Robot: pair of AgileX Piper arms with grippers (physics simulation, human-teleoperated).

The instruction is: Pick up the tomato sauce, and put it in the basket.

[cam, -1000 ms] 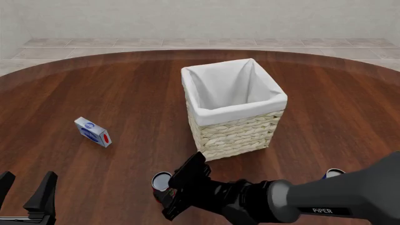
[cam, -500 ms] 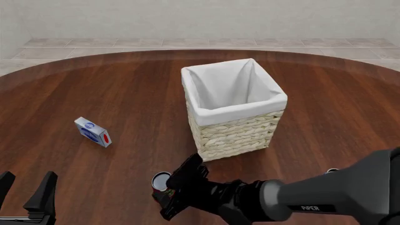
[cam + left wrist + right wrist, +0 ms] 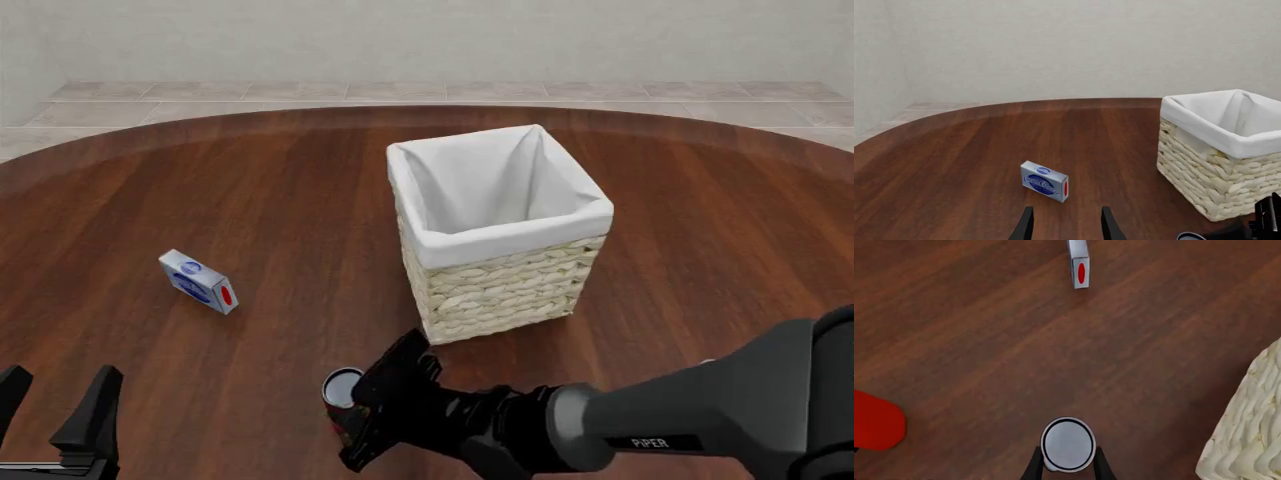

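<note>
The tomato sauce can [image 3: 342, 386] stands upright on the table just in front of the basket [image 3: 505, 285], which is tall, woven and lined with white cloth. Only the can's silver top [image 3: 1067, 443] shows plainly. My right gripper [image 3: 358, 412] reaches in from the right, low over the table. Its two fingers [image 3: 1035, 466] press against the can's sides. My left gripper [image 3: 54, 400] is open and empty at the near left edge, far from the can. It also shows in the left wrist view [image 3: 1064, 226].
A small blue-and-white box [image 3: 198, 281] lies on the table at the left; it also shows in the wrist views [image 3: 1045, 181] [image 3: 1079, 260]. The basket wall [image 3: 1254, 440] is close beside the can. A red shape [image 3: 874, 422] sits at the edge of the right wrist view.
My right arm has shifted slightly left and lower, and its fingers have settled around the can. The can, the basket, the box and my left arm have not moved.
</note>
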